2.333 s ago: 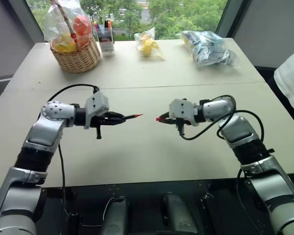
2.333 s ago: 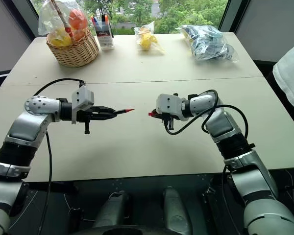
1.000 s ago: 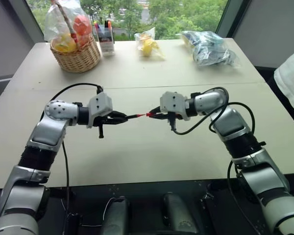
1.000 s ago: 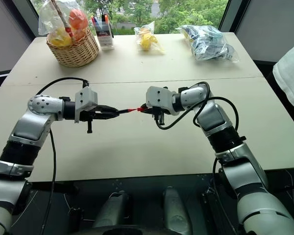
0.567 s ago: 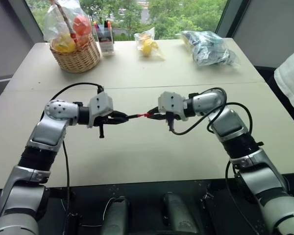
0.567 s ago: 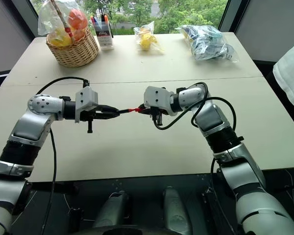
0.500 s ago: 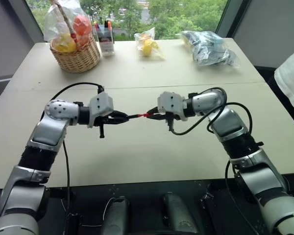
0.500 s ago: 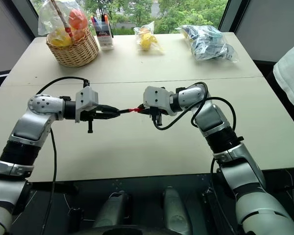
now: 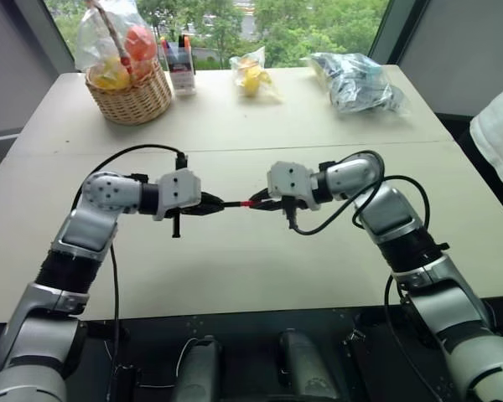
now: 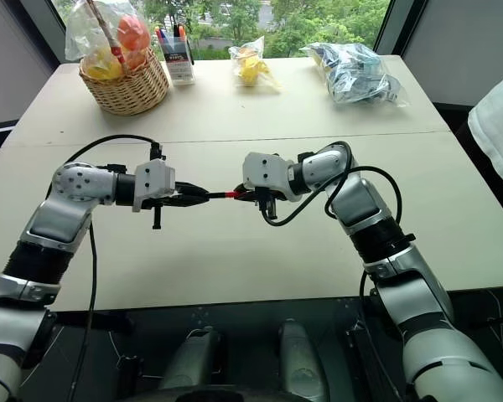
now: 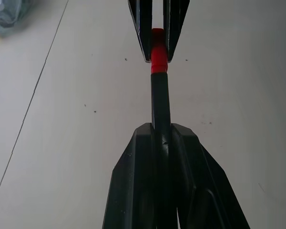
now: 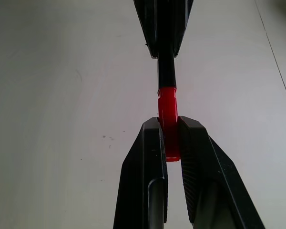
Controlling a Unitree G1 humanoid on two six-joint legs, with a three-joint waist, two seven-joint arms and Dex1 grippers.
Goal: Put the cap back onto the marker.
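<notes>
Beige table (image 9: 235,276), wicker basket (image 9: 132,99) w/ bagged fruit, pen holder (image 9: 181,74), two plastic bags far edge

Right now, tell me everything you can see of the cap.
The cap is a short, bright red cylinder, plastic by its look. The right tool is shut on its rear part, holding it in the air above the pale table. Its open end meets the black marker, in line with it; the marker's red tip is covered. Nothing else touches it.
</notes>
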